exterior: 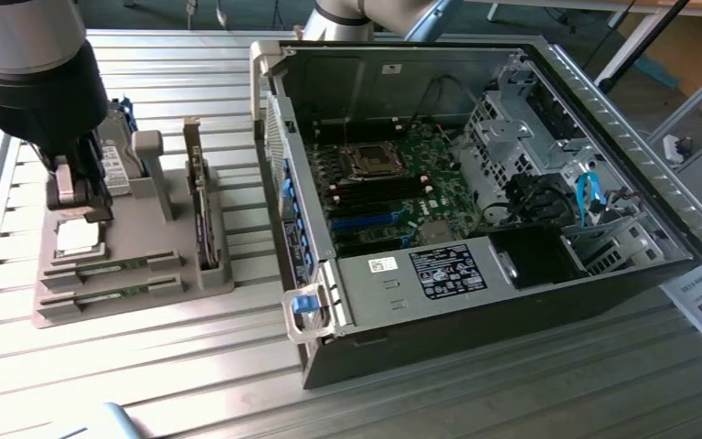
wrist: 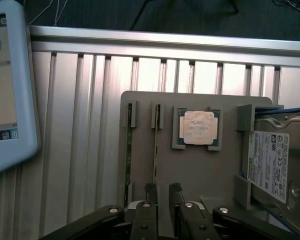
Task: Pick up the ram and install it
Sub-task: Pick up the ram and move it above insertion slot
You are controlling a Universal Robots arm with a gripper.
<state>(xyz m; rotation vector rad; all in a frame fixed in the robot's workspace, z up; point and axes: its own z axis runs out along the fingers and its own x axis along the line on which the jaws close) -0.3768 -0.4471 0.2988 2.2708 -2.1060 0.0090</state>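
Here, the fingers (wrist: 150, 192) stand apart with a clear gap between them, and nothing is held in it. They hang well above a grey holder (wrist: 195, 170), not yet down at the ram stick (wrist: 155, 150) that lies nearer the processor. One fingertip covers an end of it in the wrist view, but does not touch it. The stick stands on its long edge in a slot of the holder, its ends caught in small grey clips. The other ram stick (wrist: 128, 150) stands the same way in the next slot, parallel to the first and just beside it, toward the holder's outer edge.

On the opposite side of the first stick, the square silver processor (wrist: 199, 127) lies flat in its own recess. Beyond it a hard drive (wrist: 271, 167) sits at the holder's end. In the exterior view a taller card with a metal bracket (exterior: 206, 219) stands upright in the holder, on the side toward the computer.

The holder rests on the slatted aluminium desk (wrist: 80, 130). A tablet with a pale blue frame (wrist: 7, 85) is off the holder's outer side. The open computer case (exterior: 625, 119) lies at the exterior view's right, well apart from the fingers, with its motherboard (exterior: 419, 178) facing up.
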